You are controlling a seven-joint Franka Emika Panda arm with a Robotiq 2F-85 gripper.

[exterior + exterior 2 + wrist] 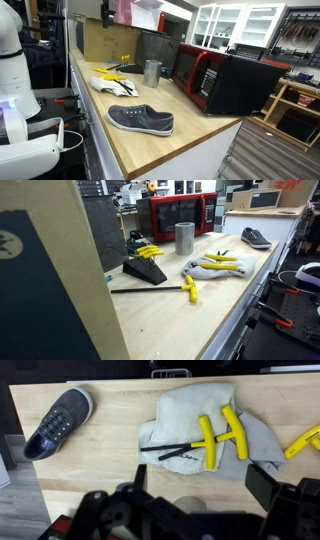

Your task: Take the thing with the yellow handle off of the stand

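A black wedge stand [146, 272] sits on the wooden counter and carries slim tools with yellow handles [149, 252]. It also shows far back in an exterior view [121, 66]. The stand is out of the wrist view. My gripper [200, 482] is open and empty, high above the counter, and shows in only one exterior view. Below it lies a grey cloth [205, 422] with two yellow T-handle tools [222, 432] on it. Another yellow-handled tool [304, 440] lies at the right edge of the wrist view, and it also shows on the counter in an exterior view [190, 286].
A grey shoe [55, 422] lies on the counter [110, 460], also seen in both exterior views [141, 120] [255, 237]. A metal cup [152, 72] [185, 237] stands by a red and black microwave [225, 80]. A dark panel stands behind the stand.
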